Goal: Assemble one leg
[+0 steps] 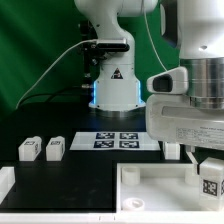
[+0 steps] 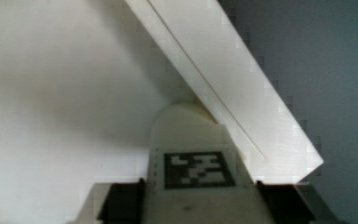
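My gripper hangs at the exterior view's right and is shut on a leg, a small white block with a black-and-white tag. In the wrist view the leg sits between the two dark fingers, tag facing the camera. Its far end is close over the large white panel, near the panel's raised rim. I cannot tell whether it touches. The panel lies at the front of the exterior view. Two more legs stand at the left.
The marker board lies on the black table in front of the robot base. Another small white piece stands just behind the panel. A white part sits at the front left edge.
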Tool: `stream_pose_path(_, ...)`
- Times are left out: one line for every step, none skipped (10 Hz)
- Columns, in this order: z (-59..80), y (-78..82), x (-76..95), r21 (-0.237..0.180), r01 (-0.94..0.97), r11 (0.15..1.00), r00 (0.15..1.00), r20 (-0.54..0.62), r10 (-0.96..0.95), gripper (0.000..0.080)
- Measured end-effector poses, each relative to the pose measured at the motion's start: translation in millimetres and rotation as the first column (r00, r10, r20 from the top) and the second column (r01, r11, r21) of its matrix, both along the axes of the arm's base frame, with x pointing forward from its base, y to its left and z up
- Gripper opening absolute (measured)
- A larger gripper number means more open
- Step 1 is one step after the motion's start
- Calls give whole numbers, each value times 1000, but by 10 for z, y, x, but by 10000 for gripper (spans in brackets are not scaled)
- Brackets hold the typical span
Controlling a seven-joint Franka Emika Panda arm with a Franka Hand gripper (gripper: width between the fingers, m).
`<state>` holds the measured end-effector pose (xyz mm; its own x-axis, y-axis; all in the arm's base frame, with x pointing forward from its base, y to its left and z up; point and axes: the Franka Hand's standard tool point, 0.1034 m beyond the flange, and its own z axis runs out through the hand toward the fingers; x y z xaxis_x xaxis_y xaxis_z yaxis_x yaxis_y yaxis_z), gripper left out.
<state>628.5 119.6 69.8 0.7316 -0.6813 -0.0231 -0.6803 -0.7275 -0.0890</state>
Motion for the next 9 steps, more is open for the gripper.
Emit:
stream_pose_path(-10,6,2,23,154,988,988,-24,-154,297)
stream_pose_path(-15,14,2,48,298,953,954,-46,-296,297)
stream_pose_path(-18,30,6,45,417,908,908,-67,-413,297)
stream_pose_path(-23,53,25,34,577,816,814,-102,-572,296)
stream_pose_path(-27,64,35,29,690,723,720,-126,-682,296)
stream_pose_path(-30,69,41,27,759,651,648,-139,-749,296)
stream_pose_path(-32,75,54,22,830,557,554,-149,-819,296)
stream_pose_path(-31,77,55,17,870,494,490,-158,-857,296)
stream_pose_path(-27,80,62,7,916,402,397,-165,-903,296)
